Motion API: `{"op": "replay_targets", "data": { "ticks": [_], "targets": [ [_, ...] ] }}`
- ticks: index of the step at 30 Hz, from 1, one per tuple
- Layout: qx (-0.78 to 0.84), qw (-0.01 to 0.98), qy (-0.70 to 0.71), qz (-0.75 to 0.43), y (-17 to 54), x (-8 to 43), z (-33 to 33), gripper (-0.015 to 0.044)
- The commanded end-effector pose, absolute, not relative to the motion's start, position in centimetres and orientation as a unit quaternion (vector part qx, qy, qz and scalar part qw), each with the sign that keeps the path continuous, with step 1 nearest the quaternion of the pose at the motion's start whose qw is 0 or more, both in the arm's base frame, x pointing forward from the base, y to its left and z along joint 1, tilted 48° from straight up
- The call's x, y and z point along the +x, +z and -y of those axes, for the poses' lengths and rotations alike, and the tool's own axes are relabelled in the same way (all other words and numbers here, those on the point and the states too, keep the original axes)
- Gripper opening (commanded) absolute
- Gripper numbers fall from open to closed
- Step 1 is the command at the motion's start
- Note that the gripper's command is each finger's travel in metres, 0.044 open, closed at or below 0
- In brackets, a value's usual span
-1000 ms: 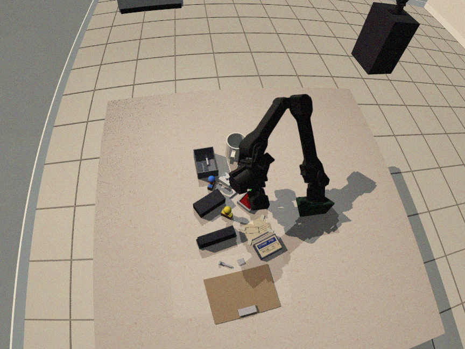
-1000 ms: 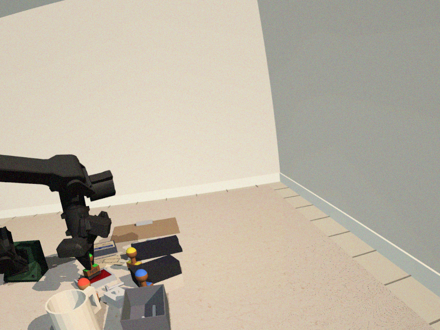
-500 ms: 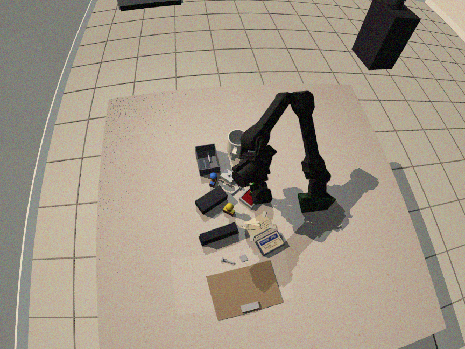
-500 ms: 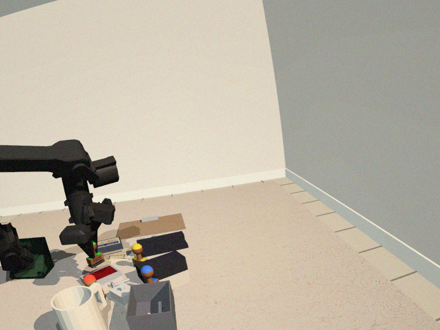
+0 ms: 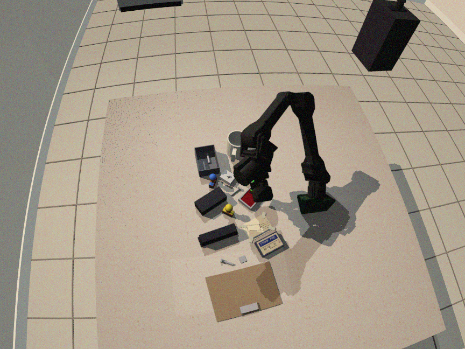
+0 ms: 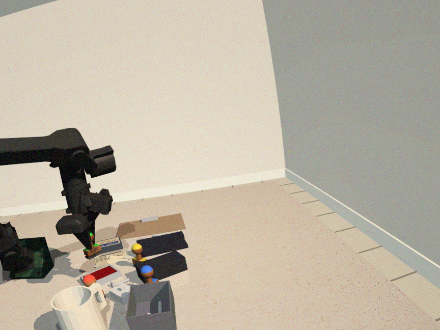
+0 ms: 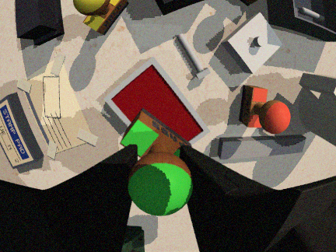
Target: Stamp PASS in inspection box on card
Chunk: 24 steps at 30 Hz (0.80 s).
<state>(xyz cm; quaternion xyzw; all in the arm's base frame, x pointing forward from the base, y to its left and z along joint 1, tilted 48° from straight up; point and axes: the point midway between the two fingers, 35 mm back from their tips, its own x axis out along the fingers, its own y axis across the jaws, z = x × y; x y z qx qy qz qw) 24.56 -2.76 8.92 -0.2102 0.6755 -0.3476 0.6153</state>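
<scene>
My gripper (image 6: 90, 243) (image 7: 159, 152) is shut on the green-topped PASS stamp (image 6: 92, 251) (image 7: 161, 187), held upright by its neck and raised above the bench. In the wrist view the stamp overlaps the near corner of the open red ink pad (image 5: 247, 198) (image 6: 105, 272) (image 7: 149, 87); in the exterior view it hangs beyond the pad, towards the card. The cream card (image 5: 258, 224) (image 7: 70, 103) is taped down. Its box outline (image 7: 51, 76) shows no print. The stamp's underside is hidden, and the arm hides most of the stamp in the top view.
A case labelled STAMP PAD (image 5: 269, 244) (image 7: 15, 132) abuts the card. Yellow (image 5: 229, 208), blue (image 5: 212, 176) and red (image 6: 89, 279) (image 7: 275, 117) stamps stand nearby. Two black blocks (image 5: 211, 200) (image 5: 218, 234), a mug (image 6: 73, 307), a grey bin (image 6: 150, 323) and a brown board (image 5: 236, 289) surround the work area.
</scene>
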Motion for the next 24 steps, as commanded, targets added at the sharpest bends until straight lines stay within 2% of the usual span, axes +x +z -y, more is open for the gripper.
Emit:
{"op": "replay_targets", "data": {
  "ticks": [1,24],
  "targets": [
    [-0.198,0.619,-0.360,-0.670,8.7,24.8,2.2,0.0000],
    [0.014,0.655,-0.556,-0.512,3.1,27.3,-2.9,0.0000]
  ]
}}
